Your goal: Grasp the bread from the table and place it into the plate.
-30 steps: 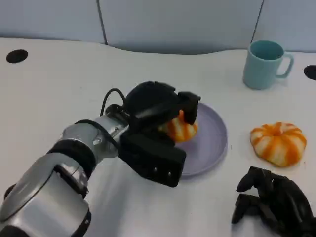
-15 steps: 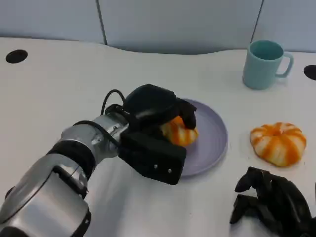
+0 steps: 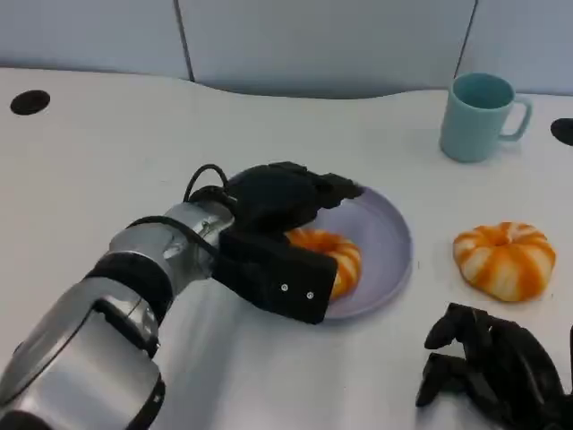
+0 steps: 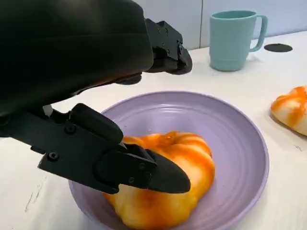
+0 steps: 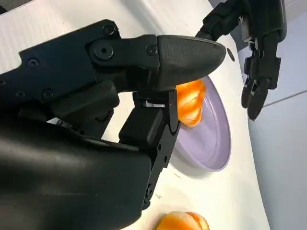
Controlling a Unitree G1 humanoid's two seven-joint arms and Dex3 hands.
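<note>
I see the left hand (image 3: pixel 285 208) spread over the plate (image 3: pixel 387 235), fingers clear of the bread (image 3: pixel 333 253) lying there. My right hand (image 3: pixel 494 363) rests curled, holding nothing.

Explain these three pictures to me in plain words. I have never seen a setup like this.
This is a humanoid robot at a white table. One picture looks down from its head; the other two come from cameras at its wrists. The left robot hand, black on a silver forearm, is open over a purple plate, where one orange striped bread lies. The right robot hand rests near the table edge, fingers curled, holding nothing. A second bread and a teal mug stand on the table.
</note>
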